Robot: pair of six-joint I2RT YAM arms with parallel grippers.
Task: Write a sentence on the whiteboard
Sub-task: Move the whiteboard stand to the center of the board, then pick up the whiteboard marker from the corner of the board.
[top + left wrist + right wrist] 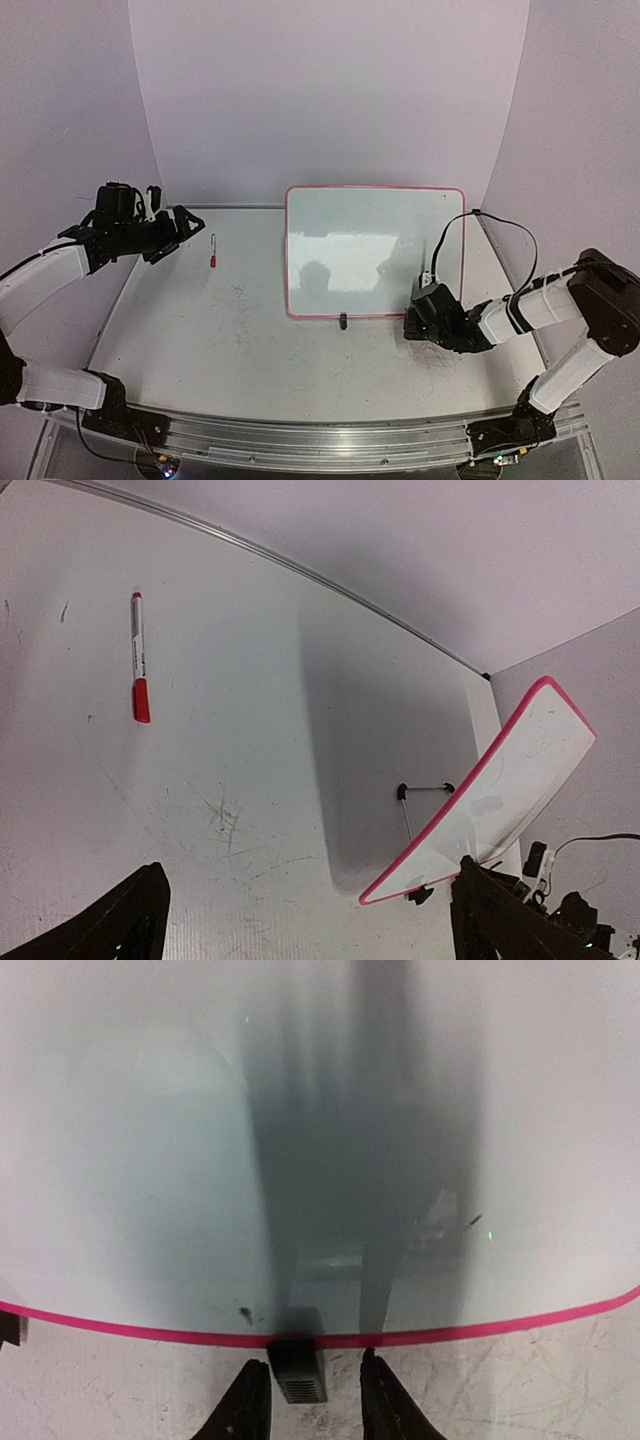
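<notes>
The whiteboard [375, 250] stands propped up at the back middle of the table, white with a pink rim. It also shows in the left wrist view [510, 790] and fills the right wrist view [300, 1110]. No sentence shows on its face. A red-capped marker [213, 250] lies on the table left of the board, also in the left wrist view [139, 658]. My left gripper [175, 235] is open and empty, left of the marker [307, 880]. My right gripper [412, 322] sits at the board's lower right edge, its open fingers either side of a black clip foot [298, 1370].
A second black clip foot [343, 321] sits under the board's bottom edge. A thin wire stand [425, 790] props the board from behind. A black cable [480, 215] loops by the board's right side. The tabletop [230, 340] is scuffed with grey marks.
</notes>
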